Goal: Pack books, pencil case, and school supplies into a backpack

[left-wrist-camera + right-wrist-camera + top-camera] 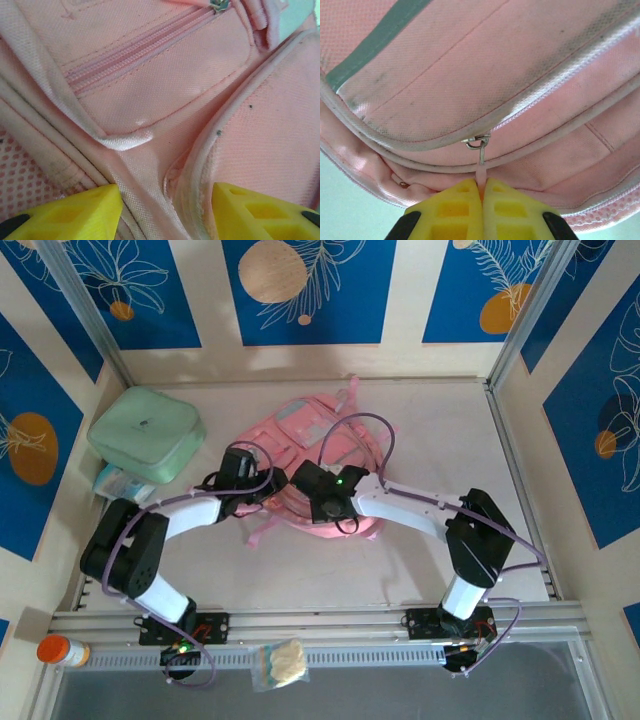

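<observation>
One woven backpack [310, 430], slim zipper pull [481, 170]

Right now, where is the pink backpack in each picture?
Top external: backpack mid-table, right of the mint-green case.
Left wrist: across the frame, above the left claw.
Right wrist: across the frame; right claw pinches its zip pull.
Shared landmark: pale piped seams, in both wrist views.

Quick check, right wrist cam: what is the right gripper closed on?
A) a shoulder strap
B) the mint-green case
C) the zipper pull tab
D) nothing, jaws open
C: in the right wrist view the right gripper has its yellow fingers pressed together on the pink pull tab hanging from the metal zipper slider of the backpack.
</observation>
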Robot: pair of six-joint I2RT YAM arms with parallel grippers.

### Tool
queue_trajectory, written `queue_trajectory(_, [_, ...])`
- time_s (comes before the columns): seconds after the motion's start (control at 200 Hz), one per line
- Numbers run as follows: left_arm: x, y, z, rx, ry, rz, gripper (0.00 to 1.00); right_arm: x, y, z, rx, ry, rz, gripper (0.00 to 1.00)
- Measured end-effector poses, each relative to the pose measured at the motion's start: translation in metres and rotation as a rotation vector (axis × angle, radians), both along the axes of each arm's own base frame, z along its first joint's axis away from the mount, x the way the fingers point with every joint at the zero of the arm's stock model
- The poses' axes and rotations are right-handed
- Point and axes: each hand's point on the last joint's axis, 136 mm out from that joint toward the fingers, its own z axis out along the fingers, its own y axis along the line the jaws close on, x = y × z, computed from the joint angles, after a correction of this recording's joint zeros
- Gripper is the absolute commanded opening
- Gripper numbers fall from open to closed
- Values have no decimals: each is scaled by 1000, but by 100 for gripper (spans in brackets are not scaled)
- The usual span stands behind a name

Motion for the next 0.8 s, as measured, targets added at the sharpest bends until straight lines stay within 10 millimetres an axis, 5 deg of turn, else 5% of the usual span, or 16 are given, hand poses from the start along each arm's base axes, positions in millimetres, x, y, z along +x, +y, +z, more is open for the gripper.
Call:
queue_trajectory(0.155, [-20,0,28,-88,-3,64,56,3,2,-2,15,3,23,0])
queue_trajectory(0.315, [-42,-26,61,-218,-13,96,56,4,1,-5,23,8,35,0])
queue_trajectory(0.505, [-61,-45,41,-265,96,174,56,3,0,-6,50,7,36,0])
queue_trajectory(0.8, [-60,-68,10,-280,179,257,50,4,1,-5,60,-2,41,0])
